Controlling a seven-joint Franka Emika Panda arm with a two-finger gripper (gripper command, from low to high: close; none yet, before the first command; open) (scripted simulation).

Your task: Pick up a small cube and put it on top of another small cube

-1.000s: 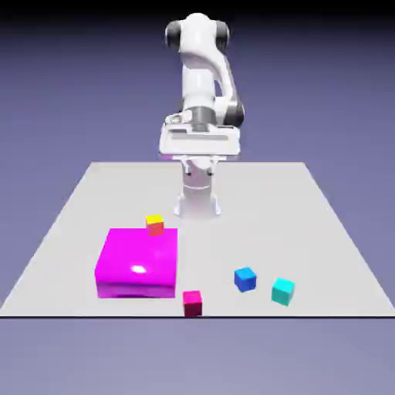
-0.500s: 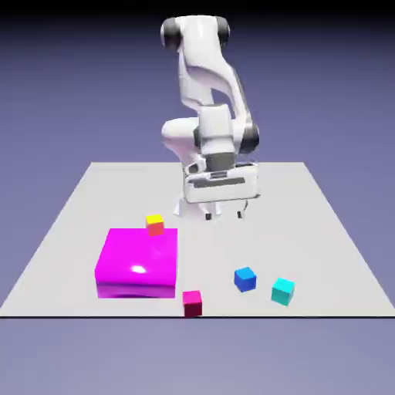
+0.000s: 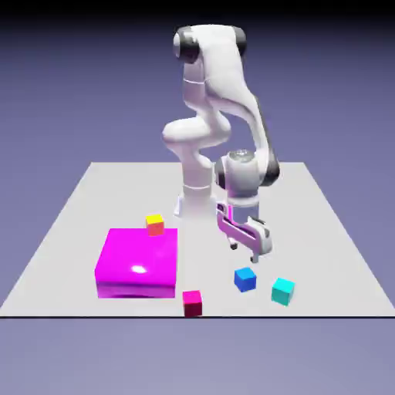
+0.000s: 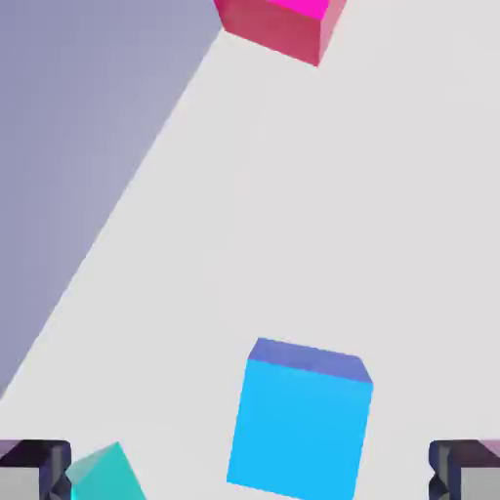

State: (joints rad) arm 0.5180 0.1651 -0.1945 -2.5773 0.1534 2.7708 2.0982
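Note:
The small royal-blue cube [image 3: 245,278] sits on the table near its front edge, and the small cyan cube [image 3: 283,291] rests just to its right in the exterior view. My gripper [image 3: 247,253] hangs open a little above the blue cube, holding nothing. In the hand view the blue cube [image 4: 301,420] shows large at the bottom, between the two grey fingertips [image 4: 34,469] but apart from both. Beside the left tip, a corner of the cyan cube [image 4: 103,474] pokes into the picture.
A big magenta block [image 3: 137,262] lies at the exterior view's left, with a yellow-topped red cube [image 3: 155,224] on top of it at the back. A crimson cube [image 3: 192,302] sits at the white table's [image 3: 308,216] front edge, and this crimson cube [image 4: 278,24] also appears in the hand view.
The arm has swung forward and down from near its base to just above the blue cube. The jaws have spread wider. None of the cubes has moved.

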